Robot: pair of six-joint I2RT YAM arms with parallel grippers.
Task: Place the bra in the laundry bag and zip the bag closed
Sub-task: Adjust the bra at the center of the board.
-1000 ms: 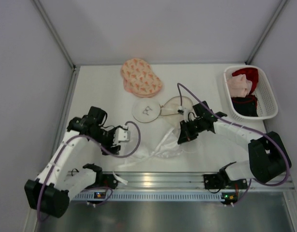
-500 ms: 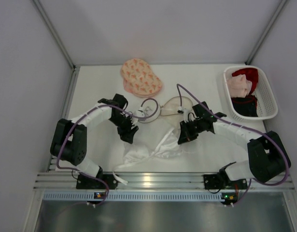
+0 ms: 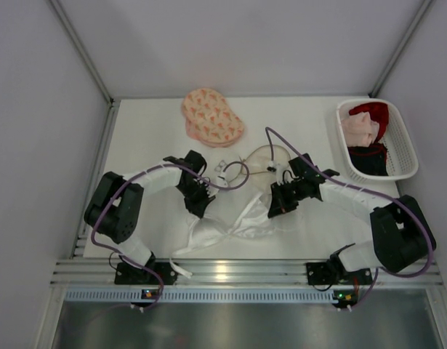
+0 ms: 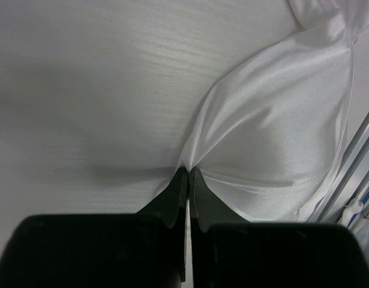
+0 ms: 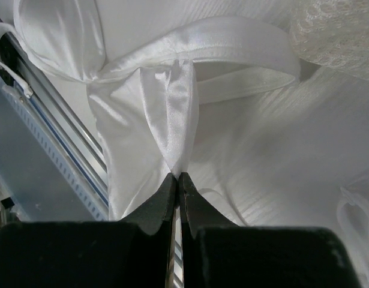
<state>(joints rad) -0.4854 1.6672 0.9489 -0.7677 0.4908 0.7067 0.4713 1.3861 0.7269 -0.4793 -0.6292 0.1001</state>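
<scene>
A white satin bra [image 3: 230, 227] lies crumpled on the table near the front edge. My left gripper [image 3: 201, 207] pinches its left cup; in the left wrist view the jaws [image 4: 188, 170] are shut on an edge of the bra [image 4: 274, 138]. My right gripper [image 3: 275, 207] is at the bra's right side, and in the right wrist view it [image 5: 177, 175] is shut on a fold of the bra [image 5: 166, 114]. The laundry bag [image 3: 263, 160], a round translucent mesh pouch, lies open just behind the bra; its mesh [image 5: 334, 30] shows at the top right.
A pink patterned padded piece [image 3: 212, 116] lies at the back of the table. A white basket [image 3: 408, 145] with red, pink and dark clothes stands at the back right. The metal rail [image 3: 230, 273] runs along the front edge. Purple cables loop over both arms.
My left arm swung in from the left side to the bra, and its gripper went from open to shut on the fabric. The right arm has not moved.
</scene>
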